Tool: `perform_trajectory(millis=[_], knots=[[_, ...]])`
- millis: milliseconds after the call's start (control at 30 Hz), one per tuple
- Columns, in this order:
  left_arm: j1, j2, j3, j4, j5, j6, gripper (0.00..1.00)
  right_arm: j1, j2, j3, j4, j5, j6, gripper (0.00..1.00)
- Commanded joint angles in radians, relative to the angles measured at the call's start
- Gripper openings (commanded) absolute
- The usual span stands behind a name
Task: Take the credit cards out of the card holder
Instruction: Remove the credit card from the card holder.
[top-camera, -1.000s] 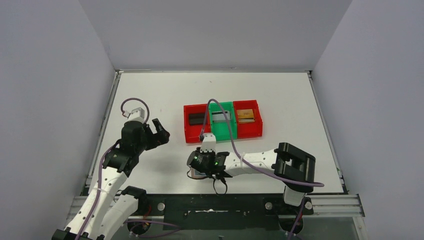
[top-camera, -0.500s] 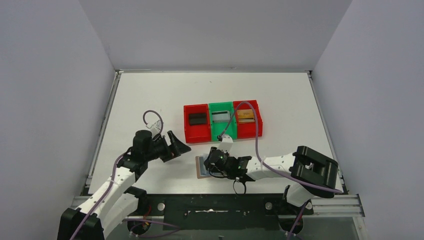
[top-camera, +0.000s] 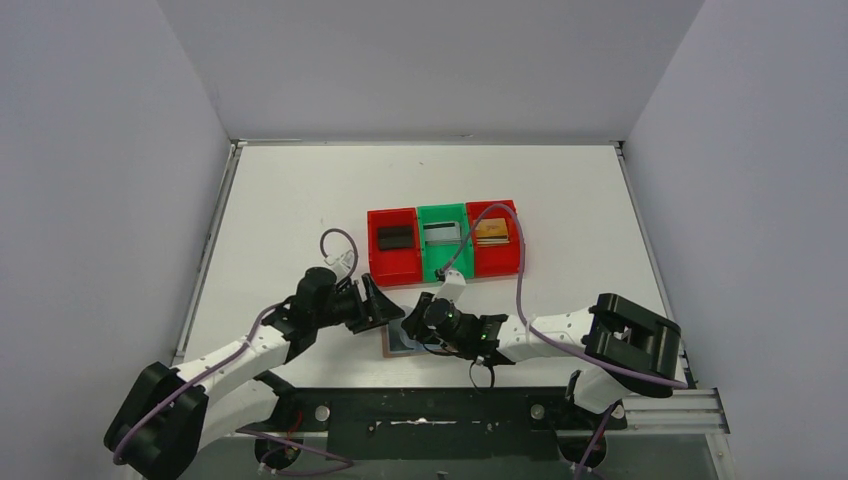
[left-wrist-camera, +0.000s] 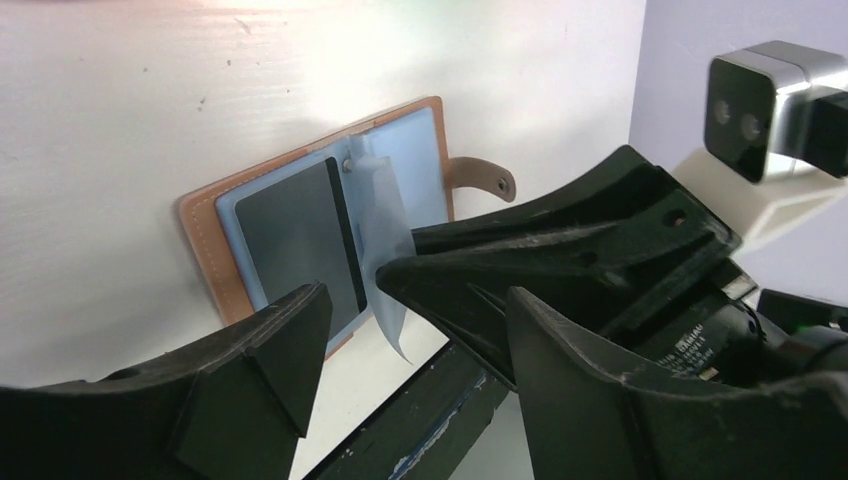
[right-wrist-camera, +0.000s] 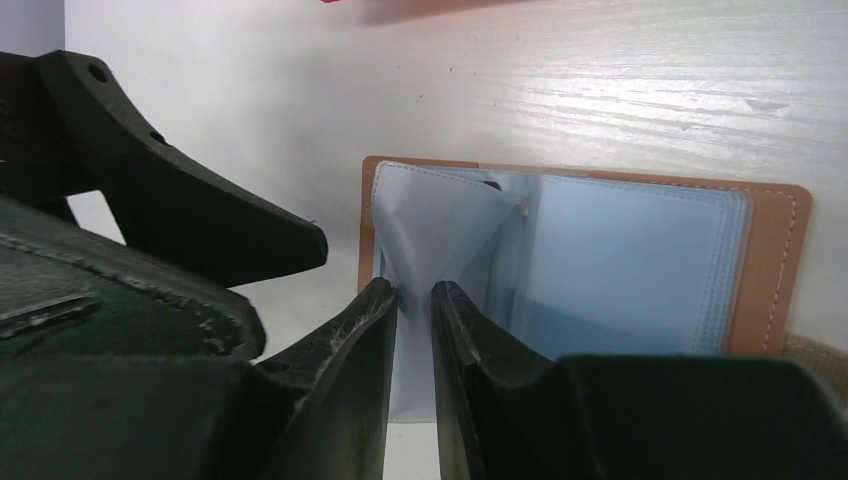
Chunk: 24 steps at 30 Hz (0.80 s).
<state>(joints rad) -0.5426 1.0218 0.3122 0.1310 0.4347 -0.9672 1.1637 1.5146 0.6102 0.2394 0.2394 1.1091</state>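
From above, the card holder (top-camera: 398, 340) lies opened flat on the white table (top-camera: 300, 200), directly under the right gripper (top-camera: 424, 322) and just right of the left gripper (top-camera: 386, 306). Most of it is covered, so its long axis cannot be read here. Beyond both grippers stands a row of three plastic bins, a red bin (top-camera: 375, 262), a green bin (top-camera: 430, 265) and another red bin (top-camera: 515, 250), holding a black card (top-camera: 393, 237), a silver card (top-camera: 440, 232) and a gold card (top-camera: 490, 231). In the left wrist view, the holder (left-wrist-camera: 205, 225) stretches slantwise ahead of the left gripper (left-wrist-camera: 415, 310). Its stitched tan leather rim frames pale blue plastic pockets, and its rounded snap tab (left-wrist-camera: 482, 178) points away to the right. A matte dark grey card (left-wrist-camera: 292, 240) sits in the near-left pocket, its long axis crossing the holder's length. The left fingers (left-wrist-camera: 265, 365) stand spread apart with nothing in them. The right gripper (left-wrist-camera: 385, 272) reaches in from the right. In the right wrist view, the holder (right-wrist-camera: 780, 260) runs lengthwise across the frame ahead of the right gripper (right-wrist-camera: 412, 300), which is pinched shut on one thin translucent sleeve leaf (right-wrist-camera: 440, 220) and lifts it off the stack. The left gripper's black finger (right-wrist-camera: 200, 220) lies just left.
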Motion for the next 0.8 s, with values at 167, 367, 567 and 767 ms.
perform_trajectory(millis=[167,367,567,767], knots=[[-0.031,0.093,-0.015,0.163,-0.117,-0.088,0.61,-0.007,-0.015,-0.021,0.111,0.004,0.009,0.21],[-0.046,0.173,-0.006,0.242,-0.125,-0.125,0.56,-0.007,-0.01,-0.021,0.118,0.001,0.005,0.21],[-0.066,0.235,0.015,0.252,-0.108,-0.113,0.45,-0.009,-0.013,-0.024,0.118,0.003,0.006,0.21],[-0.07,0.243,0.012,0.248,-0.119,-0.113,0.36,-0.009,-0.026,-0.021,0.113,-0.012,-0.008,0.28]])
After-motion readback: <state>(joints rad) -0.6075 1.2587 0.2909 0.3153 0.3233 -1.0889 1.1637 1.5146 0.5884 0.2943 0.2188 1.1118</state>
